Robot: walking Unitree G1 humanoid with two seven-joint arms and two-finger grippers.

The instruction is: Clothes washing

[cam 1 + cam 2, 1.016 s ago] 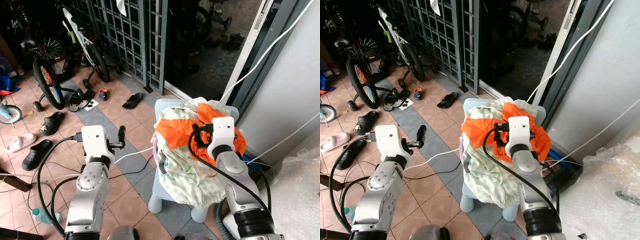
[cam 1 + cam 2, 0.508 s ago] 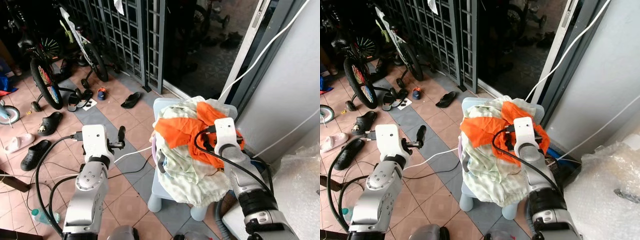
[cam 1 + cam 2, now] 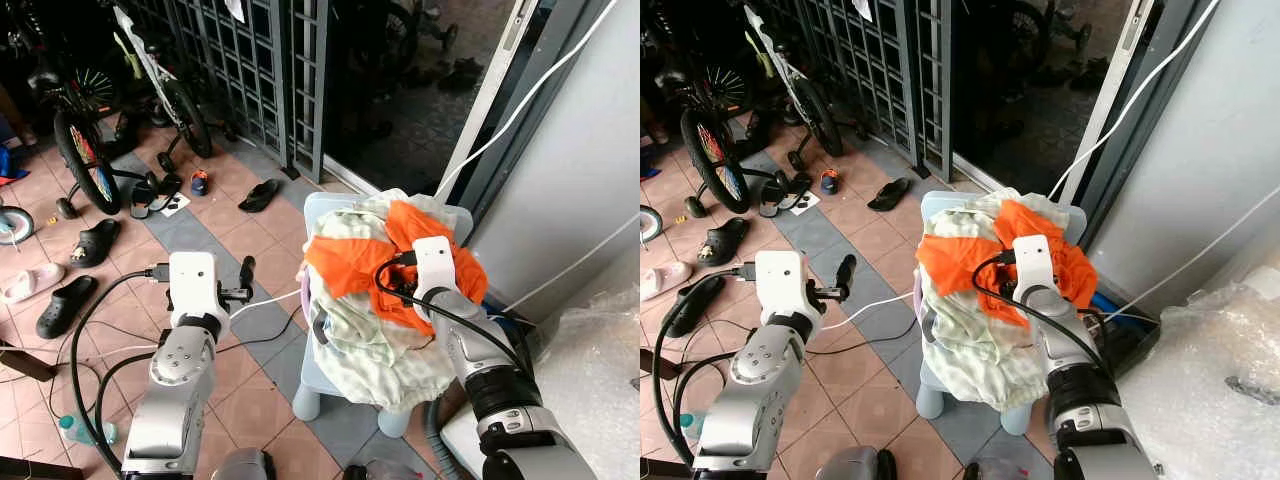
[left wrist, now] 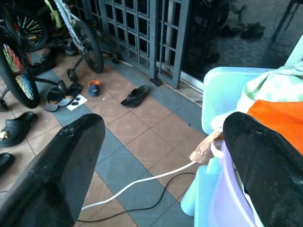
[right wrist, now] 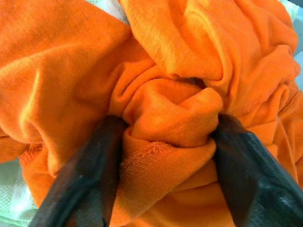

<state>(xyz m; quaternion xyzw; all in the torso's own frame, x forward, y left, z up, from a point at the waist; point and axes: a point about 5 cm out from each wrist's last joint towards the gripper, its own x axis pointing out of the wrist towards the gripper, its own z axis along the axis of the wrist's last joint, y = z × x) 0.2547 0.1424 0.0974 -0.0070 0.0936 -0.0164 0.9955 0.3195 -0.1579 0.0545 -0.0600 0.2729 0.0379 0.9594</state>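
far left: bicycle (image 3: 85,140) and sandals (image 3: 60,270) on the tiled floor (image 3: 250,240), metal gate (image 3: 270,70) behind. left claw (image 3: 246,282) held out above the floor, just left of the chair, fingers (image 4: 61,161) spread apart, nothing between them. white cable (image 3: 265,303) runs on the floor under it. light blue plastic chair (image 3: 330,375) holds a pile: pale green cloth (image 3: 375,345) draped down the front, orange garment (image 3: 350,265) on top. right claw (image 5: 165,142) is pressed into the orange garment, fingers still apart on either side of a bunched fold of it. right: grey wall (image 3: 580,180), clear plastic sheet (image 3: 590,370) in the lower right corner.
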